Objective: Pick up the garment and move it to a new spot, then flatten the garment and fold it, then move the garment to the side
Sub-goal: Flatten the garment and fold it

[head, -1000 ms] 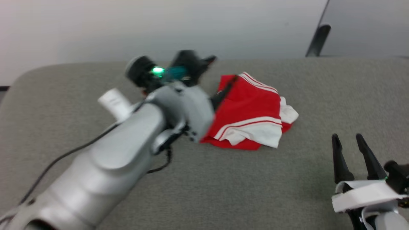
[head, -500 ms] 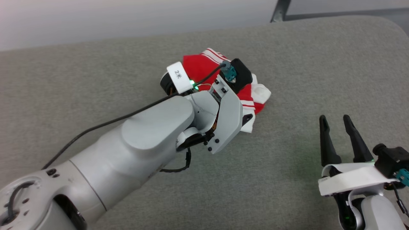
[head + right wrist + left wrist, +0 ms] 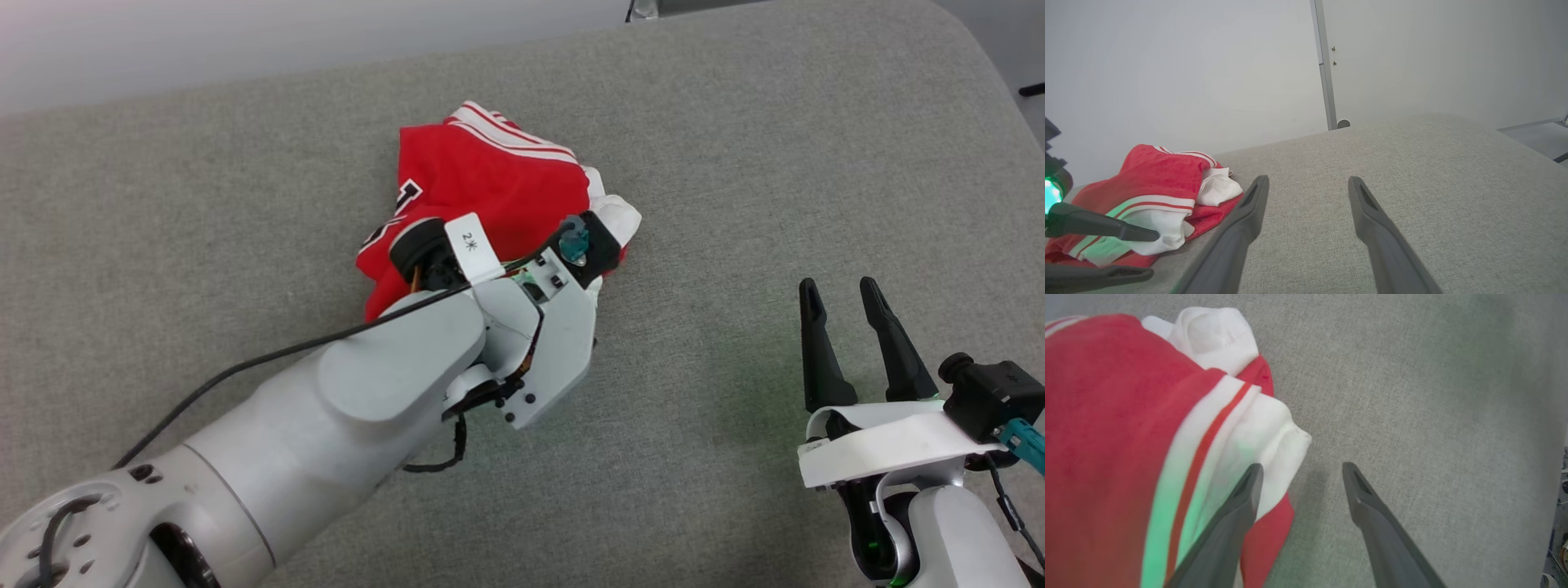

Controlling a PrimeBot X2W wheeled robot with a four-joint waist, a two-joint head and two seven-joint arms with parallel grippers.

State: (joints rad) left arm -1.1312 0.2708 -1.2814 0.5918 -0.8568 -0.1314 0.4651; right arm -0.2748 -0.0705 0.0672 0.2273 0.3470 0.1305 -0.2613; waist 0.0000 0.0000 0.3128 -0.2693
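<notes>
Grey cushioned surface (image 3: 735, 163) carries the crumpled garment (image 3: 490, 175) near its far middle, where the left gripper (image 3: 1302, 467) hangs spread wide, one finger over the white sleeve hem (image 3: 1286, 437) and one over bare fabric, while the right gripper (image 3: 838, 283), likewise spread and empty, hovers well apart.

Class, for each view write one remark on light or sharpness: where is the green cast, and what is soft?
Head view: crisp and evenly lit, jersey sharp. Left wrist view: green cast on the white trim; cloth nearest the lens blurred. Right wrist view: a green lamp glares at the left edge and tints the trim.
</notes>
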